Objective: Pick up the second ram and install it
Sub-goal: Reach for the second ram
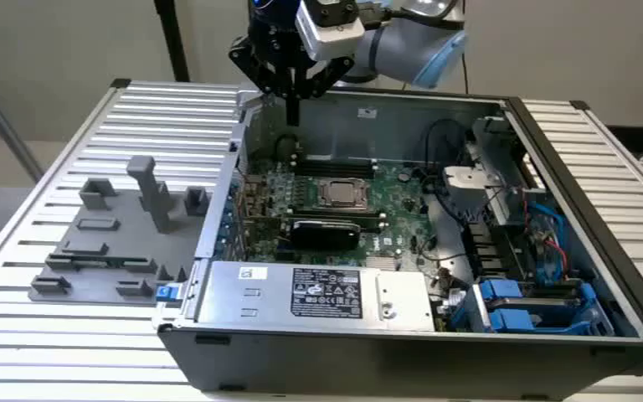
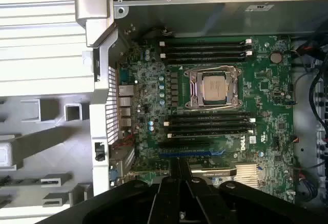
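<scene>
While hovering above open computer case (image 1: 558, 172), tool (image 1: 292, 94) pinched shut, holding nothing.

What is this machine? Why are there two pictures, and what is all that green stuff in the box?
It is a robot arm with a pincer at its end, a bit like a hand with fingers. One picture comes from a camera standing off to the side, so you see the whole scene. The other comes from a camera on the arm's wrist, looking down past the pincer. The big box is an open computer case. The green board inside it is the motherboard, and the shiny square on it is the processor. Beside the case, on the ribbed table, lies a grey plastic tray with upright posts. The pincer is shut and holds nothing above the case.
</scene>
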Robot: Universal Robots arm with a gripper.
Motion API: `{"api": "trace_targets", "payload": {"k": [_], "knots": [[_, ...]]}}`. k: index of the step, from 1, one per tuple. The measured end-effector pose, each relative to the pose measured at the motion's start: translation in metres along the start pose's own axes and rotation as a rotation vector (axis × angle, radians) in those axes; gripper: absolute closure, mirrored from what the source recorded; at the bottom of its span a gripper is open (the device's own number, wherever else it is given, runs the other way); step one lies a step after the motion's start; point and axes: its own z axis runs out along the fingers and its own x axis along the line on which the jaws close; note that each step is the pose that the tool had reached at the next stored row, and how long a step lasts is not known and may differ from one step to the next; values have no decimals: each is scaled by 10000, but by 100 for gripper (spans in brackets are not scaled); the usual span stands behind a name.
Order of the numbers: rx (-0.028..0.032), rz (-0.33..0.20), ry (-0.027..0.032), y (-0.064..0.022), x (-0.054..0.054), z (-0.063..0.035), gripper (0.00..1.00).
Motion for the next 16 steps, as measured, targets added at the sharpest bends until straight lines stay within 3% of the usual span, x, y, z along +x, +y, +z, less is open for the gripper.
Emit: {"api": "trace_targets", "payload": {"k": [16], "knots": [[3, 1, 0, -20, 17, -3, 100]]}}
